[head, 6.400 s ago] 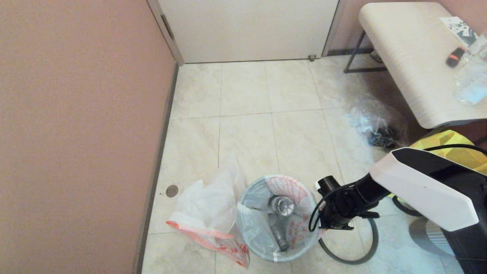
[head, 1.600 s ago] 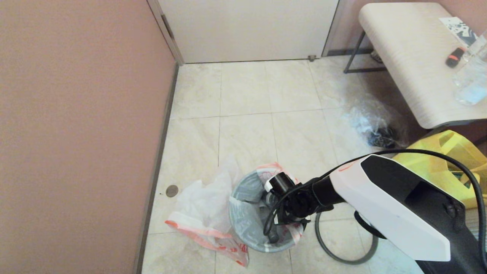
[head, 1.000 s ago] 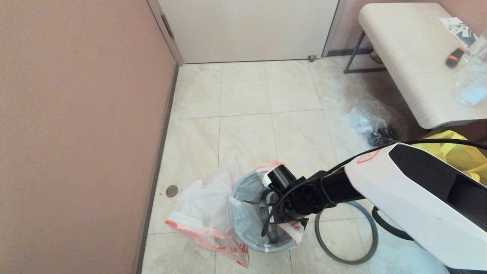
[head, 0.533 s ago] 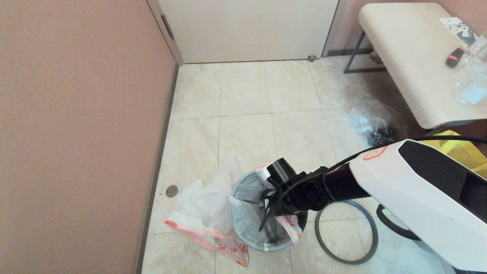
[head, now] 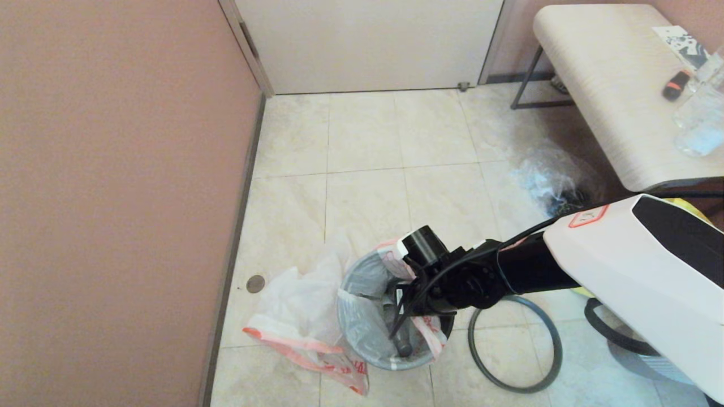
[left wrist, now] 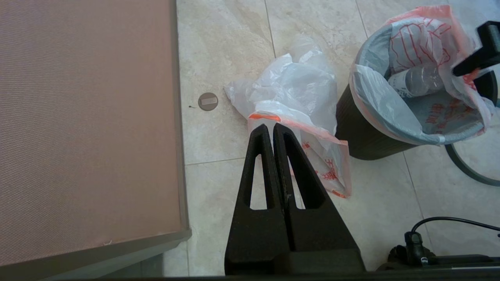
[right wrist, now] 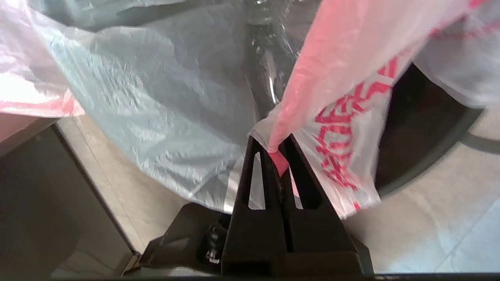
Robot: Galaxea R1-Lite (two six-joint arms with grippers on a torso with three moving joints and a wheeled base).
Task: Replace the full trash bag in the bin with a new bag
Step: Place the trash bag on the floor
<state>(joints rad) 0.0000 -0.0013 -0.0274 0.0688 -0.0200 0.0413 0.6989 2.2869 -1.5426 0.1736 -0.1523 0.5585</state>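
Jaws pressed together on my right gripper [right wrist: 278, 150] pinch a pink-printed fold of the thin white plastic trash bag [head: 419, 329] lining the small round dark grey bin [left wrist: 363, 134]. From the head camera I see the right arm reaching in from the right, wrist bent down over the bin's mouth. That bin stands on the tiled floor directly beneath the jaws. My left gripper [left wrist: 272, 130] hangs parked, jaws closed on nothing, above a loose white bag [left wrist: 297, 97].
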